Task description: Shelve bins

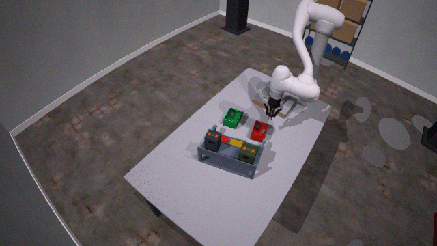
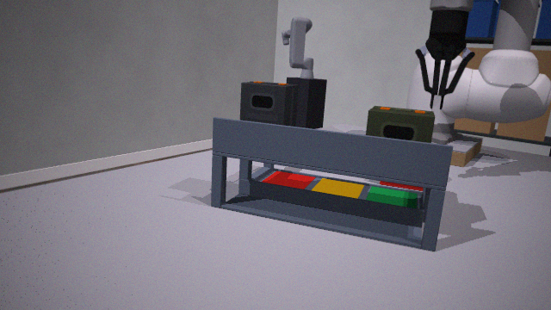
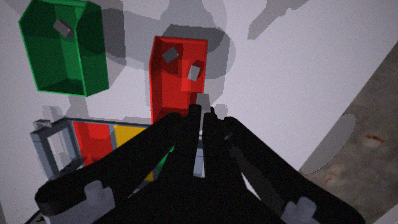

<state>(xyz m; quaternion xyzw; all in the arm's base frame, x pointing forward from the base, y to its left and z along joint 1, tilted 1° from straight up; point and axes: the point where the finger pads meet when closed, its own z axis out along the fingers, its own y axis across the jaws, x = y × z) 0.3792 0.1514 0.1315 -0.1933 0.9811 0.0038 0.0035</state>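
The red bin [image 1: 258, 134] [image 3: 172, 85] stands on the table near the shelf [image 1: 225, 165] [image 2: 301, 138], with two grey parts visible in it. The green bin [image 1: 233, 122] [image 3: 72, 55] stands to its left in the top view, with a grey part in it. The shelf has a red mark [image 2: 284, 180] [image 3: 95, 142], a yellow mark [image 2: 337, 188] [image 3: 131, 136] and a green mark [image 2: 391, 195] under its upper board; no bin stands on them. My gripper [image 1: 270, 117] [image 2: 436, 107] [image 3: 202, 102] is shut and empty, above the table on the arm's side of the red bin.
A dark grey case [image 1: 213, 141] [image 2: 263, 103] and an olive case [image 1: 248, 154] [image 2: 400, 122] stand on the shelf's upper board, near opposite ends. A wooden-edged frame [image 1: 285, 114] [image 2: 467, 156] lies near the arm's base. The table [image 1: 205, 198] carries all of these.
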